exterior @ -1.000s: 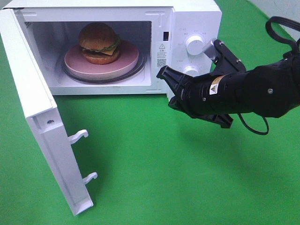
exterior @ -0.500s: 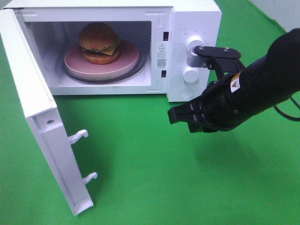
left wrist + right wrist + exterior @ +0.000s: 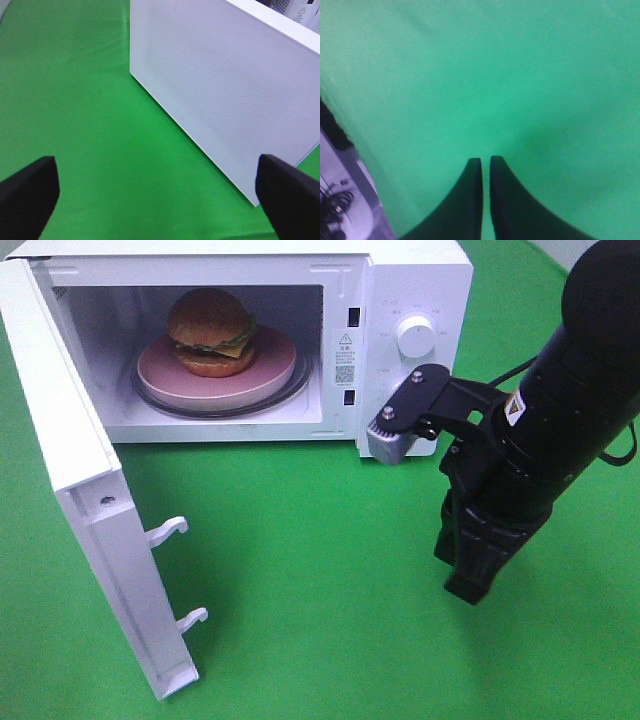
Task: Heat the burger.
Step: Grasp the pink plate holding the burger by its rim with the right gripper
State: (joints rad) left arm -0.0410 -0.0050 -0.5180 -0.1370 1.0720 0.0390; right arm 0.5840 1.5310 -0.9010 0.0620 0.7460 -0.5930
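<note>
A white microwave (image 3: 415, 285) stands at the back of a green cloth (image 3: 300, 580), which spreads out in front of it and to both sides. Its door (image 3: 70, 480) is swung wide open from the hinge on its left. Two white latch hooks (image 3: 168, 530) jut out near the door's free edge. Inside the cavity, a round pink plate (image 3: 275, 368) lies on the glass turntable (image 3: 303, 388). A white knob (image 3: 414, 337) sits on the control panel at its right. A small warning label (image 3: 345, 344) is on the frame beside the cavity.

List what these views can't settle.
- Control panel labels: too small, exterior high view.
- Its part below the dial: hidden by the right wrist camera mount.
- Left hand: outside the exterior high frame.
- Microwave door: cut off by the left wrist frame edge.
- Burger: in neither wrist view.
</note>
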